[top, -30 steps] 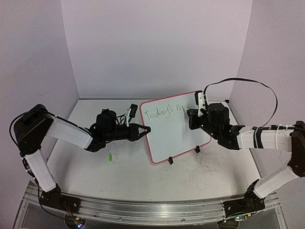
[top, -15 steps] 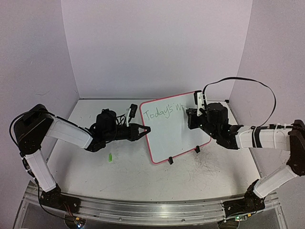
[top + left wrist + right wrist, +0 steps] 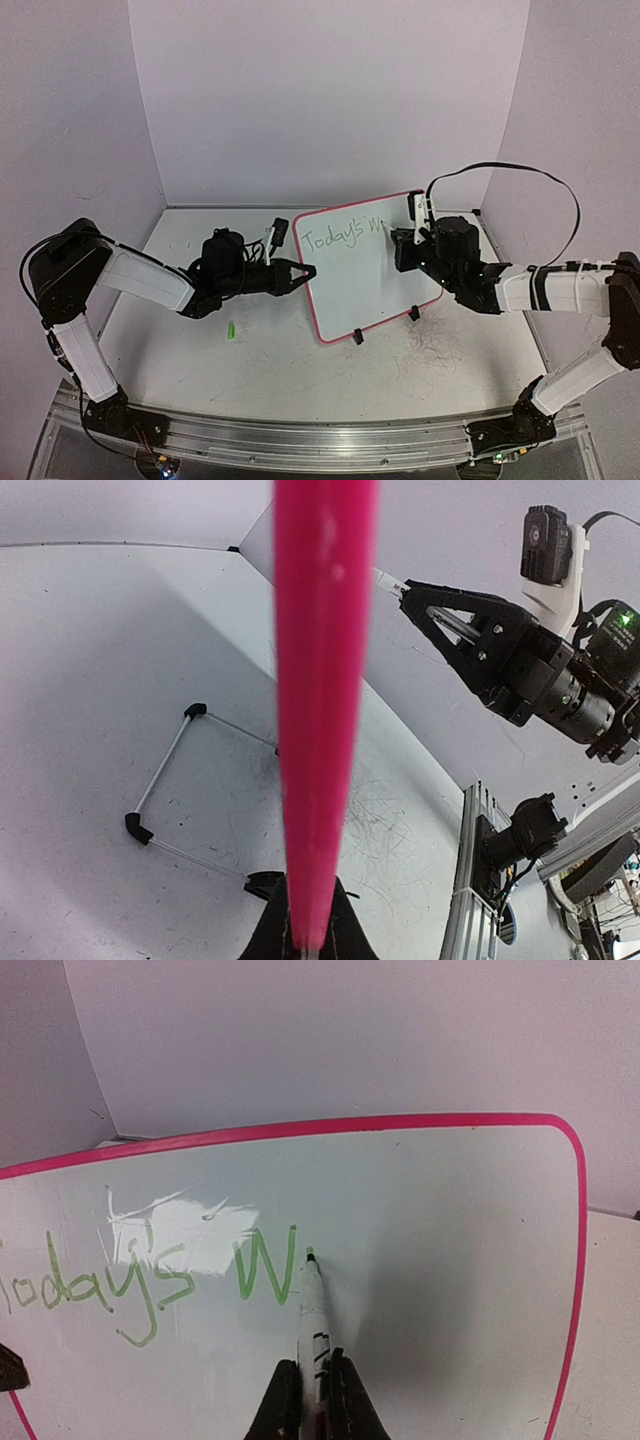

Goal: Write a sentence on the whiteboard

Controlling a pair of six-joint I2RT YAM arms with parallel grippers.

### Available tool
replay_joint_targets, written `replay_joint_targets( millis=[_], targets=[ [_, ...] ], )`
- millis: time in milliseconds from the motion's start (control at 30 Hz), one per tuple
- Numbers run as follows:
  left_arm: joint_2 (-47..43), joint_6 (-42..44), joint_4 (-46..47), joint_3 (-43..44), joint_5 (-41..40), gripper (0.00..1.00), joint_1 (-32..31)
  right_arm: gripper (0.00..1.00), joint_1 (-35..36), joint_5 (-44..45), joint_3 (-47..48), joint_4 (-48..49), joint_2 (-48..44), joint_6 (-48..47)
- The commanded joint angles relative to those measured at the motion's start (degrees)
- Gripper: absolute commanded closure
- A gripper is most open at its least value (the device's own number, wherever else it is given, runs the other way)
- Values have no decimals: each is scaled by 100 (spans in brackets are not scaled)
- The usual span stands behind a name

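1. The table is grey-white, with faint scribbles on its right half.
2. The board stands mid-table between the two arms, propped up and tilted, its top edge leaning toward the back wall. It has a red-pink rim and rounded corners.
3. The left gripper reaches in from the left with its jaws clamped shut on the board's left rim. In the left wrist view, that rim runs up the middle as a pink bar from between the fingertips.
4. The right gripper is at the board's upper right corner, jaws closed around a marker.
5. The sentence is written in thin green and slants along the top of the board. So far it reads "Today's W".
6. The marker is white with black marks. Its tip touches the board just right of the "W", on a short new stroke.
7. Two black feet clip onto the board's lower edge and rest on the table.
8. A small green piece lies on the table, below the left gripper and apart from the board.
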Motion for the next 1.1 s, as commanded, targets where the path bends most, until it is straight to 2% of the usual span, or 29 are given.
replay_joint_targets(
  millis=[0, 500, 1067],
  targets=[
    [-200, 123, 32, 31, 60, 100, -31, 100, -4, -45, -196, -98, -179, 112],
    [-211, 105, 33, 28, 81, 100, -39, 100, -17, 440, -31, 198, -1, 209],
    [-223, 123, 32, 19, 88, 100, -33, 100, -20, 143, 224, 248, 214, 42]
  ],
)
